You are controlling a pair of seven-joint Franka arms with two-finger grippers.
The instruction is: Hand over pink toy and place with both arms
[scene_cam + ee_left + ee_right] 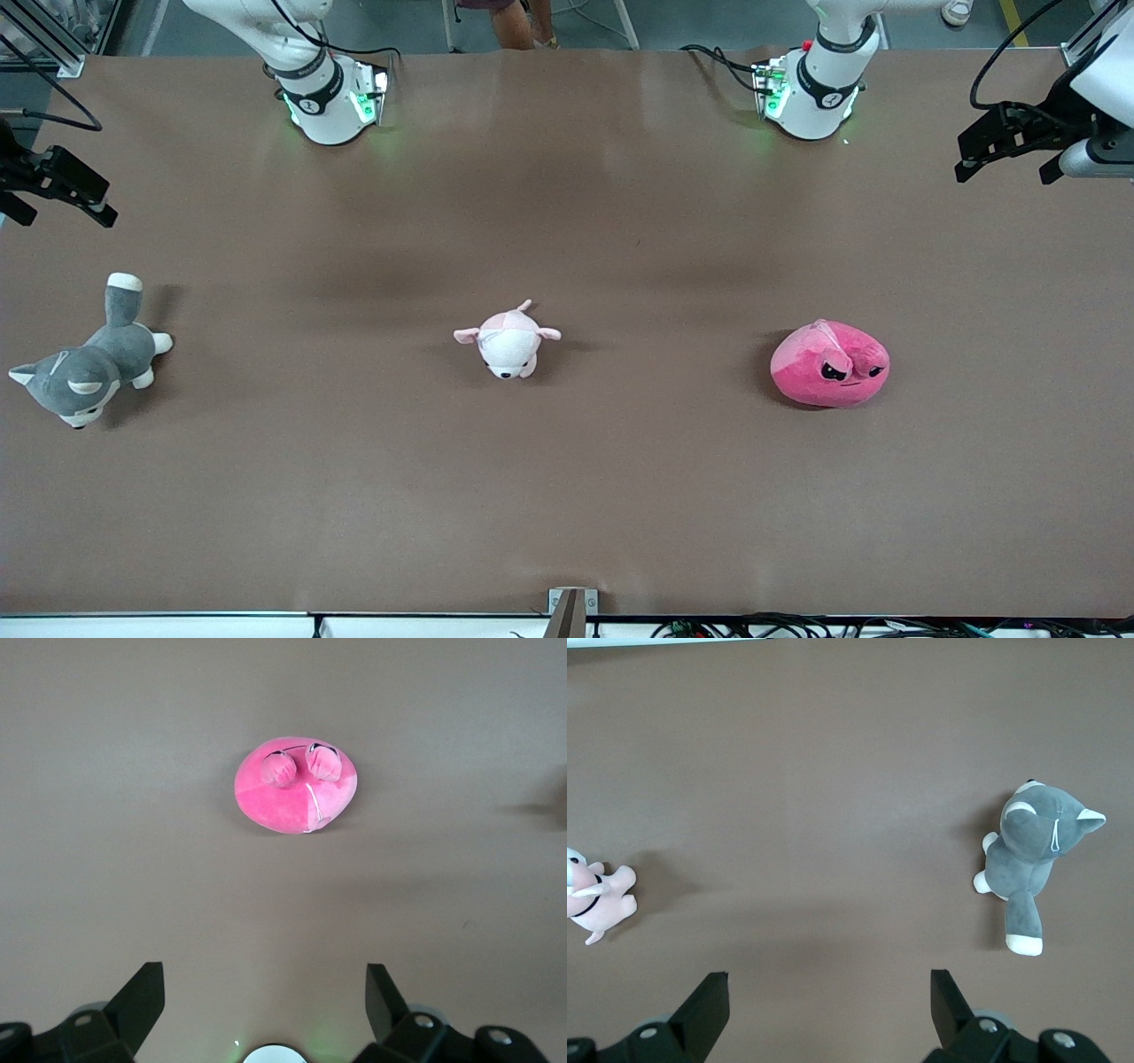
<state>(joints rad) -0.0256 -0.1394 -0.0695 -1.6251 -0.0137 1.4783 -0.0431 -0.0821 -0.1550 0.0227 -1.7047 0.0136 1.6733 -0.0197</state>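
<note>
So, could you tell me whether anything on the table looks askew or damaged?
Nothing stands out: the pink toy, pale pink plush and husky plush lie apart, intact. Left gripper and right gripper wait open.

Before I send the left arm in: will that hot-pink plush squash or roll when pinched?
The pink toy looks like soft stuffed fabric, so it will probably squash between the fingers and feel light. Its domed, rounded shape sits flat on the table, so rolling seems unlikely, though it could slide if nudged. The left gripper is open, raised off to the side of it.

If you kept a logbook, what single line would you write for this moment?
pink toy: on table, untouched | left gripper: open, raised at its table end | right gripper: open, raised at other end | handover: not begun
</note>
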